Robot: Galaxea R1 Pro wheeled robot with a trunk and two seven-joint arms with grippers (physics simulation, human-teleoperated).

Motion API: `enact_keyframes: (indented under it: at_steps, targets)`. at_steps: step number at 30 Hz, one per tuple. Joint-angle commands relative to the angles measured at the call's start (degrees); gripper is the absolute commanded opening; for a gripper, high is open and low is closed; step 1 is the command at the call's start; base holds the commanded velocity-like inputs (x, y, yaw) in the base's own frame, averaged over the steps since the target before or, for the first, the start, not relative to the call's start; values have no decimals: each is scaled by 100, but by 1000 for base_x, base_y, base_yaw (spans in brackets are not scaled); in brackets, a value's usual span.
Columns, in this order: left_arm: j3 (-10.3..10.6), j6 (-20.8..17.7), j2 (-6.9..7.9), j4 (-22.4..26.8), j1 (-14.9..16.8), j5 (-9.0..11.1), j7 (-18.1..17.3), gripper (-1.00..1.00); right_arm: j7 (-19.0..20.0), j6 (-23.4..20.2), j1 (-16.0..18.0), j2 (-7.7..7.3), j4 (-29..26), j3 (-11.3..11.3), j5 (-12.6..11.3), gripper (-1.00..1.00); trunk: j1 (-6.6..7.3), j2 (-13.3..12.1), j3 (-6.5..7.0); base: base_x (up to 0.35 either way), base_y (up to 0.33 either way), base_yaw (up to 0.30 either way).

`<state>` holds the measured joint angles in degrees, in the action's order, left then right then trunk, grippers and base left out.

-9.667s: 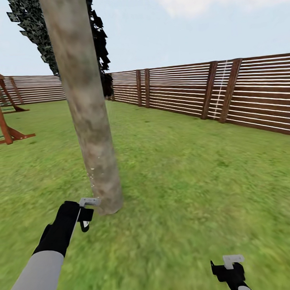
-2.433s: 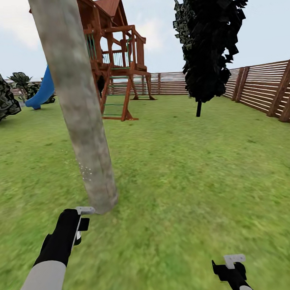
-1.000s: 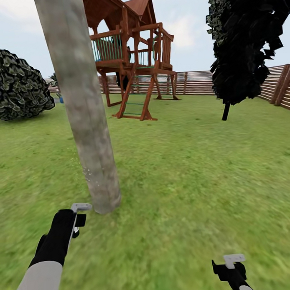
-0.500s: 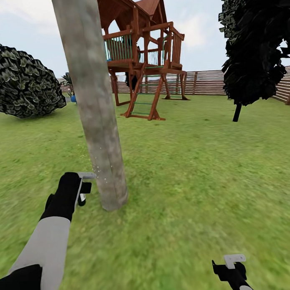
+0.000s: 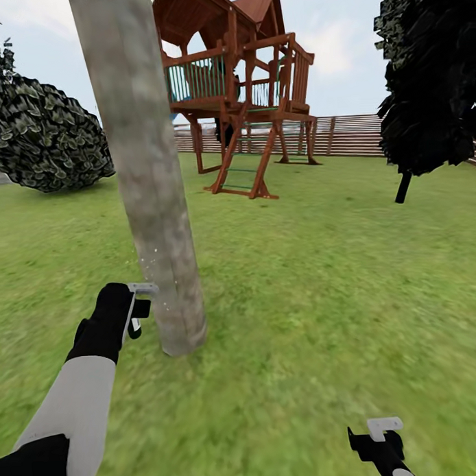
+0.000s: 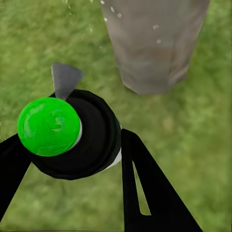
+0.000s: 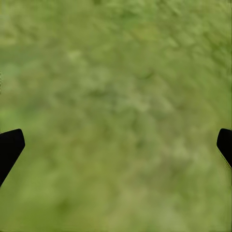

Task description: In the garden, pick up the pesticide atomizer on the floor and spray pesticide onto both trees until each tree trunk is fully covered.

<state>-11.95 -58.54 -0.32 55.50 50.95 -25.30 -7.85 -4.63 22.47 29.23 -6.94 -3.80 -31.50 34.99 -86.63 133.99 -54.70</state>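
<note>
left end effector (image 5: pixel 135 311) clenched on green-capped black atomizer (image 6: pixel 72 133), just beside thick grey-brown bark trunk (image 5: pixel 143 173) | white pesticide specks (image 5: pixel 151 263) on trunk's near edge | right end effector (image 5: pixel 379 435) released over open grass lawn (image 5: pixel 322 290) | wooden playhouse (image 5: pixel 236 94) well beyond

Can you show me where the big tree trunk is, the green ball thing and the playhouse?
tree trunk (image 5: pixel 151 200): head view, mid-bark.
green ball thing (image 6: pixel 48 126): left wrist view, its rounded top.
playhouse (image 5: pixel 236 80): head view, railed platform.
</note>
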Motion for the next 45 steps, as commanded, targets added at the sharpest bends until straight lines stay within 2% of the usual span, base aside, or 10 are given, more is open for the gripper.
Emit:
enact_keyframes:
  at_steps: [1,11,19,24,29,36,45]
  targets:
    - [-7,-17,-3,5,4,-64,-58,-100,-29,20,4,-1,11,-32,61,100,0,3,-6,29,-265,274]
    - [8,-17,-12,3,1,-63,-58,-100,-27,20,4,-1,11,-32,61,100,0,3,-6,10,-271,98]
    - [-9,-17,-12,5,-1,-63,-58,-100,-27,20,4,0,11,-32,61,100,0,3,-6,149,-257,10]
    - [-48,-12,16,-15,-22,-65,-58,-100,-25,20,4,8,11,-32,61,100,0,3,-6,183,-235,209]
    - [-64,11,35,-61,-328,-77,-58,-100,-25,20,4,16,19,-32,61,100,0,3,-6,184,-235,275]
    - [-44,29,24,-80,-437,-64,-50,-100,-28,20,4,17,14,-32,61,100,0,3,-6,198,-230,265]
    - [-65,44,22,-78,-629,-62,-49,-100,-29,20,4,-9,11,-32,61,100,0,3,-6,-37,-257,21]
